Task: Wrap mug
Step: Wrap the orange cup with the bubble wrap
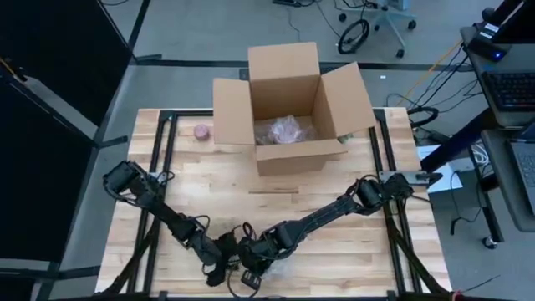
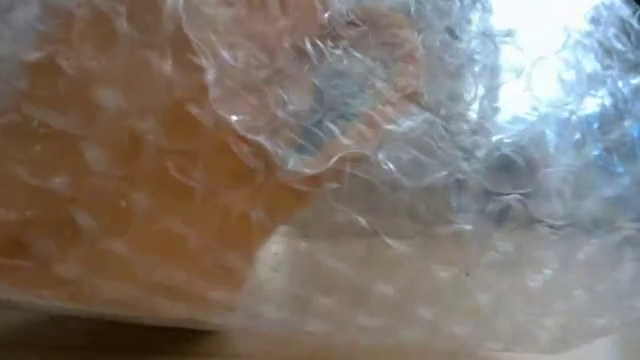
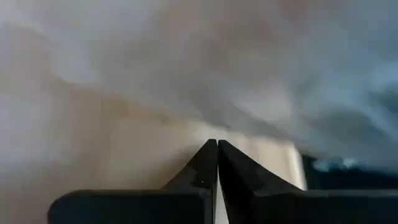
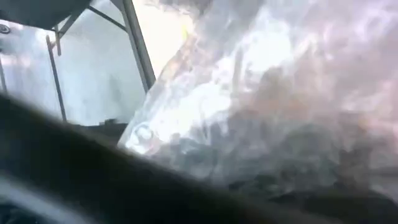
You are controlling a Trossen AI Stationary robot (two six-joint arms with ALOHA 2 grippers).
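Bubble wrap (image 2: 330,180) fills our low view, so the mug must be hidden inside it at the counter's (image 1: 334,251) near edge, with our left fingers (image 3: 202,171) pressed together and the right ones unclear.

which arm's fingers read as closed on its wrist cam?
The left gripper: its two fingertips meet in a point against the bubble wrap. The right wrist view is too blocked to tell.

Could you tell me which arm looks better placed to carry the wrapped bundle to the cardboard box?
Probably left: the left gripper is shut against the bubble wrap; the right gripper's grip is unclear. Both sit equally far from the box.
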